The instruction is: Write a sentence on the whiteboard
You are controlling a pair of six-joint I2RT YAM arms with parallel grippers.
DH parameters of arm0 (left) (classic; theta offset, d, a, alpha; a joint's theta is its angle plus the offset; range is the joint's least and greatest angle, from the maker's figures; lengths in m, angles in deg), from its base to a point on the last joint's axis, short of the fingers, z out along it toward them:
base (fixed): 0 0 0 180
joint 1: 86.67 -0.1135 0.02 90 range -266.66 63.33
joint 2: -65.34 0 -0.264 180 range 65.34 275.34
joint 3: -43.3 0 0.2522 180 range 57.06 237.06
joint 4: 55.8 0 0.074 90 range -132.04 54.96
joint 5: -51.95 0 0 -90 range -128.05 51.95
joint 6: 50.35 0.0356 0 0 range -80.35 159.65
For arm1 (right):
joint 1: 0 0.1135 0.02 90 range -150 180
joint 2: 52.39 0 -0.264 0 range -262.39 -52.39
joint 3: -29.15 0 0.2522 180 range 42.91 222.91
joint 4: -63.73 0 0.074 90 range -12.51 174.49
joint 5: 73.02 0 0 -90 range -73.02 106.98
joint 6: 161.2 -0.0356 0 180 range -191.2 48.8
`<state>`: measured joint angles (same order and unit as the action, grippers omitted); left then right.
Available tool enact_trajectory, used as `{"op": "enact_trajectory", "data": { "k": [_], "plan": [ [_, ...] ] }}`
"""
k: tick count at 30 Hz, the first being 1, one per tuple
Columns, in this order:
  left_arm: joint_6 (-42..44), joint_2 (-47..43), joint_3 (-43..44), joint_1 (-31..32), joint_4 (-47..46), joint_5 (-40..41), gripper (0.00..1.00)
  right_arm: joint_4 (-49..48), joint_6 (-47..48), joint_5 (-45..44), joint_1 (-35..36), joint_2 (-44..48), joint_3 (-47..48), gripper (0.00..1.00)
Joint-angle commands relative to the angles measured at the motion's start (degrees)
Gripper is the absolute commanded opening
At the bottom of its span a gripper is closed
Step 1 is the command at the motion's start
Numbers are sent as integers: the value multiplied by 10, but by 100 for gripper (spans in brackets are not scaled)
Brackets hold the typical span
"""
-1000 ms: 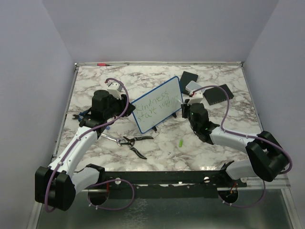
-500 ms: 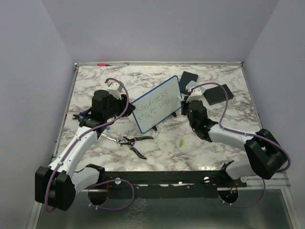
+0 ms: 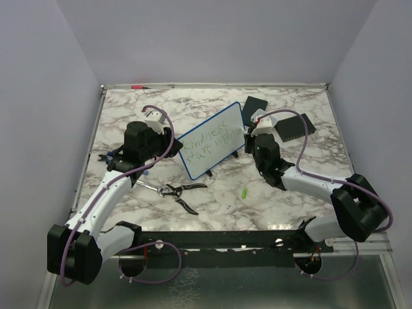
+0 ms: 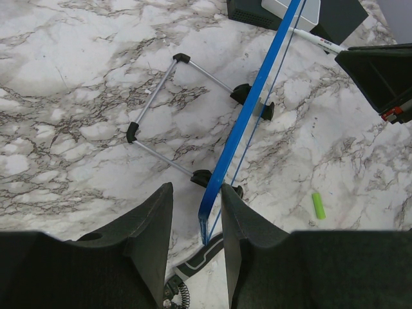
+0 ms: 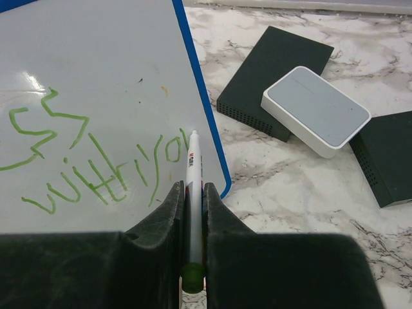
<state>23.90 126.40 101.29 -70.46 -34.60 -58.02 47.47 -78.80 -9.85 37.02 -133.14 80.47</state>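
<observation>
Black right gripper (image 5: pixel 193 190) seen clamped shut on marker (image 5: pixel 192 161), carried slightly forward over last second. Tip brought to last green word of sentence (image 3: pixel 207 143), near right frame of whiteboard (image 5: pixel 96 64), propped mid-table. Left gripper (image 4: pixel 197 190) part-open, straddling board's edge, not clamped. Line judged nearly finished.

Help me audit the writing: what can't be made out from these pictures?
- The sentence: the right wrist view's left edge cuts it off, and in the top view it is too small to read surely.
- Marker tip: the right wrist view leaves unclear whether it touches the whiteboard. In the top view the right gripper hides it.
- Left gripper: the left wrist view shows the whiteboard's edge between the jaws, but not whether they pinch it.
</observation>
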Motion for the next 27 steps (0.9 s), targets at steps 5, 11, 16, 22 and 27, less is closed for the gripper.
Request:
{"op": "enact_trajectory", "data": {
  "k": [5,11,16,22,27],
  "plan": [
    [9,-10,-3,-3,1,-6,37,-1,-14,-8,-2,-8,-7,1],
    [9,-9,-3,-3,1,-6,37,10,-31,-6,-2,-5,-24,1],
    [8,-9,-4,-3,1,-6,37,9,-40,-8,-2,-8,-33,1],
    [9,-9,-4,-3,1,-6,37,4,-33,-26,-2,-20,-28,1],
    [9,-10,-4,-3,1,-5,37,1,-26,-39,-2,-29,-15,1]
  ]
}}
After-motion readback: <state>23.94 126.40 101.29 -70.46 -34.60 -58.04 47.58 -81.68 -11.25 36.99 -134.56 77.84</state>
